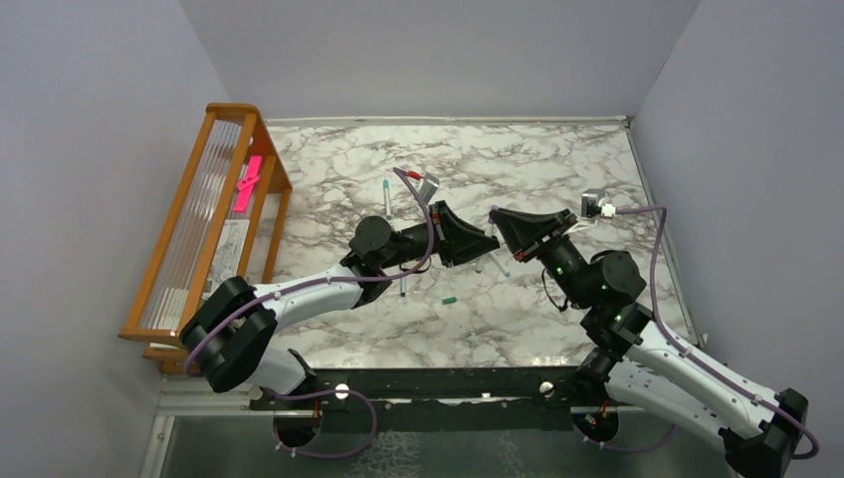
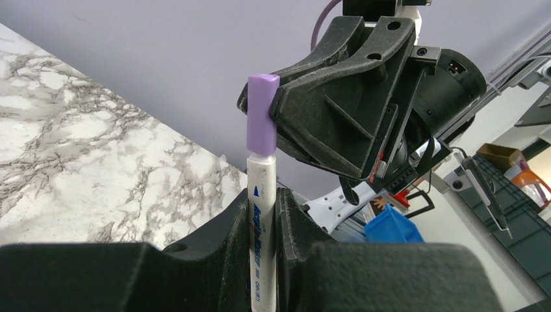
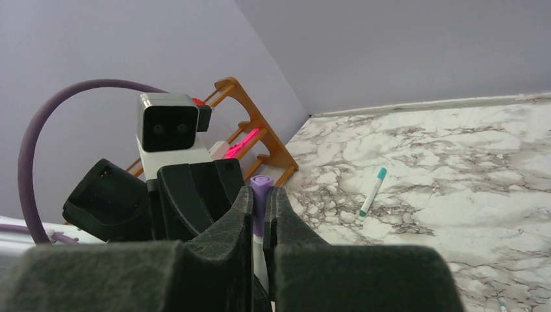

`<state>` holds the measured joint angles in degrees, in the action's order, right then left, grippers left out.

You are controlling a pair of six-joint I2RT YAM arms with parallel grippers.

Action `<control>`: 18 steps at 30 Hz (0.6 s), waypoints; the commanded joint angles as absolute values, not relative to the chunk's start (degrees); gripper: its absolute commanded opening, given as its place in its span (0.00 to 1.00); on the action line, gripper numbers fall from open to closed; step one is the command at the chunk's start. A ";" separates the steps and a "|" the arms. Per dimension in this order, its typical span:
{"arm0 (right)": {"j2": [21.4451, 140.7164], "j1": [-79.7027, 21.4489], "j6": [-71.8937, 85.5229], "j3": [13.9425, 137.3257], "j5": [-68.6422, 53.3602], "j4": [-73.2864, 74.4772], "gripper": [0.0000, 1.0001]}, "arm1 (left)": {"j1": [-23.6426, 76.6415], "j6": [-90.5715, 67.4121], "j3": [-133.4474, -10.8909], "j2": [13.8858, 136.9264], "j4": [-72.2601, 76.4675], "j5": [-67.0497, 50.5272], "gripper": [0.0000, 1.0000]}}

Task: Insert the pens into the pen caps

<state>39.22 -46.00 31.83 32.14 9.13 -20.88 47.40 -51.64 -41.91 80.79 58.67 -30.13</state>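
While the left tool (image 2: 263, 205) clamps a white pen (image 2: 262, 175) by its barrel above the tabletop (image 2: 78, 162), the right tool (image 3: 261, 195) pinches the pale purple cap (image 2: 262, 114) sitting on that pen's end; a teal-ended pen (image 3: 373, 191) lies on the marble.

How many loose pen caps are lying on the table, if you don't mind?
1: the green cap on the table, near its middle; others may be hidden.

I see soft, even light on my tabletop (image 1: 557, 169), a pale sheen at its near edge and faint shadows. The left tool (image 2: 263, 208) and right tool (image 3: 261, 201) blur dark near their lenses.
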 commanded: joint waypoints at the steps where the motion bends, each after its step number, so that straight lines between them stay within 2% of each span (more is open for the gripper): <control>1: 38.21 -46.05 33.96 30.24 7.04 -19.93 0.01 | 47.71 -49.22 -44.45 81.68 59.33 -25.43 0.00; 5: 37.49 -46.05 34.20 29.72 7.23 -19.69 0.01 | 47.72 -47.28 -45.89 82.80 58.92 -25.69 0.00; 8: 36.36 -46.05 34.46 30.62 7.53 -18.24 0.04 | 47.72 -44.85 -46.77 83.56 57.99 -28.07 0.00; 13: 33.54 -46.05 34.29 32.07 8.03 -15.92 0.22 | 47.70 -41.22 -46.76 83.23 55.03 -28.38 0.00; 18: 31.17 -46.00 33.75 32.60 8.69 -13.98 0.35 | 47.70 -39.29 -47.42 83.13 54.47 -30.36 0.00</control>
<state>33.08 -45.56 33.69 30.72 9.89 -16.67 48.01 -42.72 -45.32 83.05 54.92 -30.22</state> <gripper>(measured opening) 0.315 0.191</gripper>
